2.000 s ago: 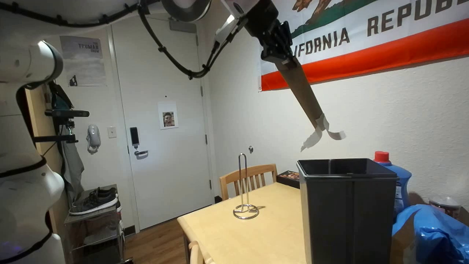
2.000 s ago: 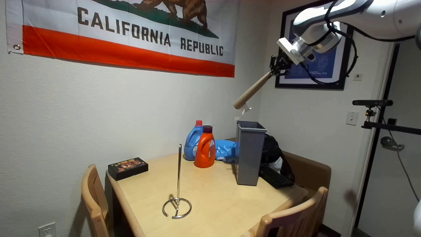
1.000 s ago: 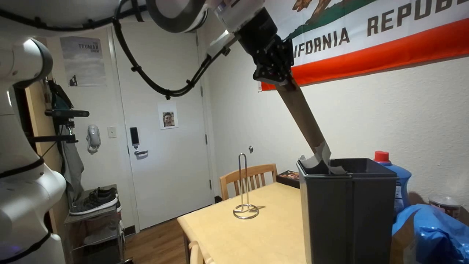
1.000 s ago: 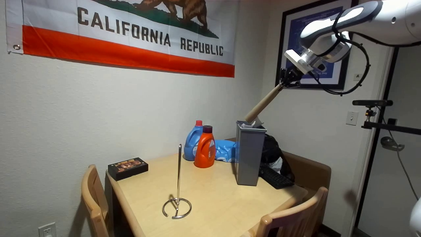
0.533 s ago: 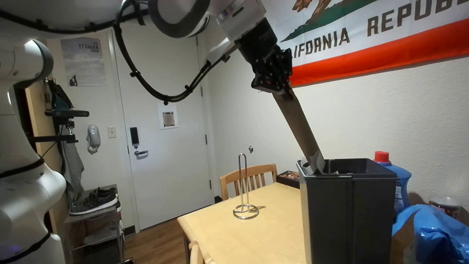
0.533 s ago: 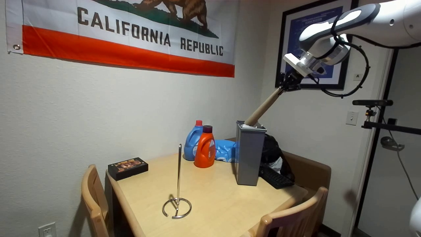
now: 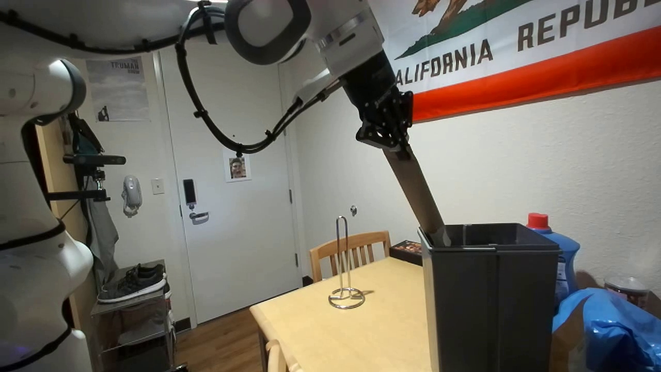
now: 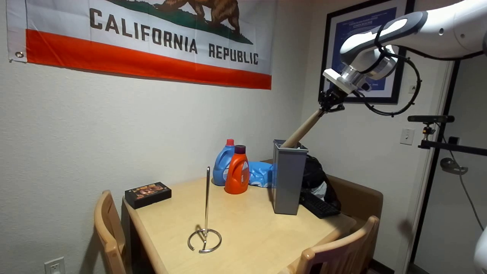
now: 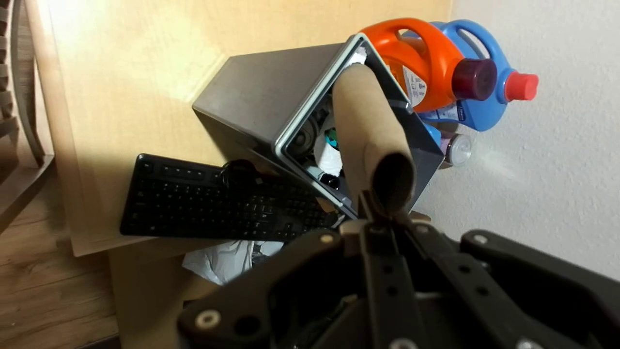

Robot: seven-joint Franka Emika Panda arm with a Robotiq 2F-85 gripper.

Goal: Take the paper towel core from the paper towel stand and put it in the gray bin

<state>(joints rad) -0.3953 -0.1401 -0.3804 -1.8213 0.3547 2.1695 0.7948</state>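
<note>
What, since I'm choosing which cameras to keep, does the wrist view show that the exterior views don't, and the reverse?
Only the wrist view: the hollow upper end of the paper towel core and a round dark item inside the gray bin.

Only the exterior views, both of them: the paper towel stand, the California flag and the black box.

Shared: the gripper holding the core, whose lower end is inside the bin, and the blue bottle.

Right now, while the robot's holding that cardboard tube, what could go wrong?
The paper towel core leans with only its lower end inside the gray bin, so letting go might tip it out. The gripper pinches just the core's upper end, so it could slip. The clutter inside might stop it sinking deep.
</note>
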